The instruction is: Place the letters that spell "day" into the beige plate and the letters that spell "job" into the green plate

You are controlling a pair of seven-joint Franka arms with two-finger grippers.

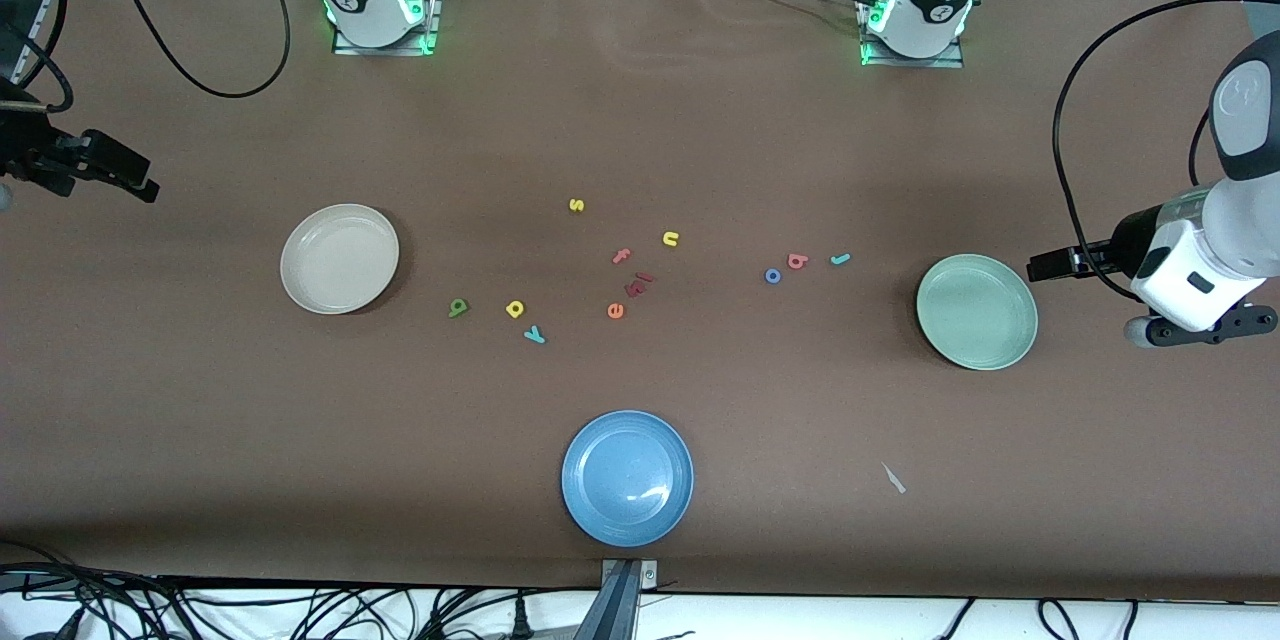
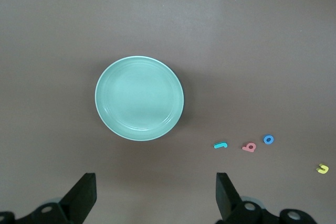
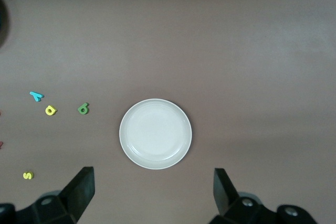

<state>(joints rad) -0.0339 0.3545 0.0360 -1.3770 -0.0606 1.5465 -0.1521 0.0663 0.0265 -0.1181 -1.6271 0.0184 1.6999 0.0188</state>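
The beige plate [image 1: 340, 258] [image 3: 155, 134] lies empty toward the right arm's end. Beside it, toward the table's middle, lie the olive "d" [image 1: 458, 307] [image 3: 83, 108], yellow "a" [image 1: 515, 309] [image 3: 50, 110] and teal "y" [image 1: 535, 334] [image 3: 35, 96]. The green plate [image 1: 977, 311] [image 2: 139, 98] is empty too. Beside it lie the teal "j" [image 1: 840, 259] [image 2: 220, 145], red-pink "b" [image 1: 797, 261] [image 2: 249, 147] and blue "o" [image 1: 773, 275] [image 2: 269, 139]. My left gripper [image 1: 1045, 267] [image 2: 155, 192] hangs open over bare table beside the green plate. My right gripper [image 1: 130, 175] [image 3: 152, 190] hangs open over table beside the beige plate.
A blue plate [image 1: 627, 477] sits near the front edge. Between the two letter groups lie a yellow "s" [image 1: 576, 205], yellow "u" [image 1: 670, 239], pink "f" [image 1: 621, 256], orange "e" [image 1: 615, 310] and a dark red piece [image 1: 638, 284]. A white scrap [image 1: 893, 478] lies nearer the camera than the green plate.
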